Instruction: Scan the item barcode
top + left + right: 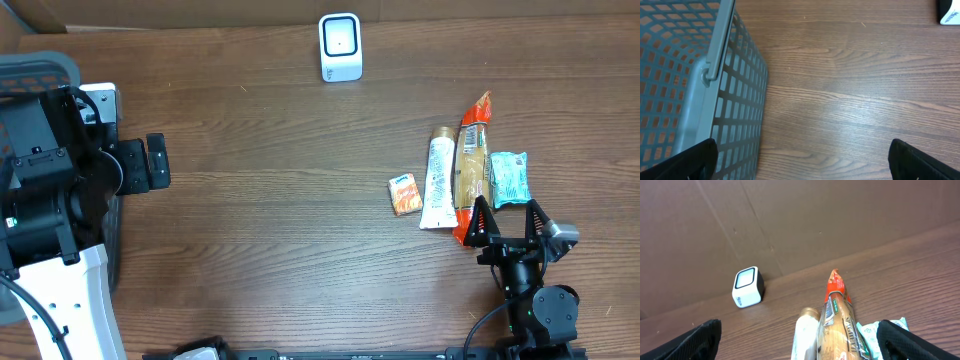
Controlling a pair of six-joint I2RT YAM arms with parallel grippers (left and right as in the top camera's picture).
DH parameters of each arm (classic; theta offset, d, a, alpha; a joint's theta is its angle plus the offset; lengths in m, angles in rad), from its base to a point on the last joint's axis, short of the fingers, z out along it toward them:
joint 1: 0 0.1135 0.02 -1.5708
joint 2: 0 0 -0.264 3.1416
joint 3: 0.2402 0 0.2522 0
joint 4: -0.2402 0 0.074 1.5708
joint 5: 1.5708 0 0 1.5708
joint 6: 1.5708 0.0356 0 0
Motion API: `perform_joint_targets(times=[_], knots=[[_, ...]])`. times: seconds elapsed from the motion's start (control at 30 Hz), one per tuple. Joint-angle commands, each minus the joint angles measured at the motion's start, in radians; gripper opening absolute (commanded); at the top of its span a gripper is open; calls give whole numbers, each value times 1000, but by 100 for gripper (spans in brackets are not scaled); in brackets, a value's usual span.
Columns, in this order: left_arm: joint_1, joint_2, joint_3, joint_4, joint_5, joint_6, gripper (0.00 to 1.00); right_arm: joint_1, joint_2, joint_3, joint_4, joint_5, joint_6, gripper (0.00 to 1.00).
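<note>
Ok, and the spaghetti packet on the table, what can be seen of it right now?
The spaghetti packet is a long, narrow bag of clear film with pale pasta showing through, orange-red at both ends, with a dark band printed SPAGHETTI. It lies flat on the wooden table, its length running away from the robot. A white tube lies against one long side and a teal packet against the other. The open right gripper is at its near end, not gripping it.

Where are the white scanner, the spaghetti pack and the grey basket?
white scanner [340,42]: overhead view, on its window face.
spaghetti pack [470,165]: overhead view, on its middle.
grey basket [735,90]: left wrist view, on its mesh wall.
</note>
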Motion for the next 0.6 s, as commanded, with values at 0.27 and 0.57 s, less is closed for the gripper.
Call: perform_joint_targets(times=[0.27, 0.57], knots=[[-23, -157, 12, 11, 2, 11, 100, -2, -10, -11, 3, -3, 3, 100], [-65, -376, -298, 405, 117, 10, 100, -2, -10, -11, 3, -3, 4, 100]])
